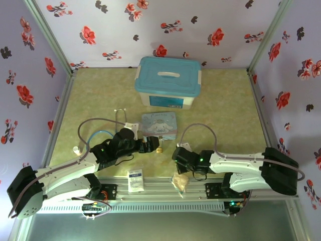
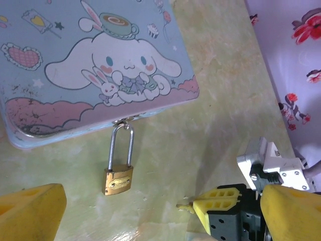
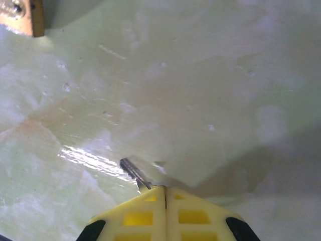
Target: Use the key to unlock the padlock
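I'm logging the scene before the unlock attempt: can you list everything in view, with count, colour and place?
padlock: one, brass with a silvery shackle, hooked on the tin's clasp, lying on the table
key: one, dark grey, pinched in the right end effector
tin: one, pale blue with a cartoon, table centre
storage box: one, white with a teal lid, behind the tin
sachet: one, white, near edge
packet: one, tan, near edge, right of the sachet
table: one, pale green
left end effector: one, yellow fingers, open, near the padlock
right end effector: one, yellow fingers, shut on the key
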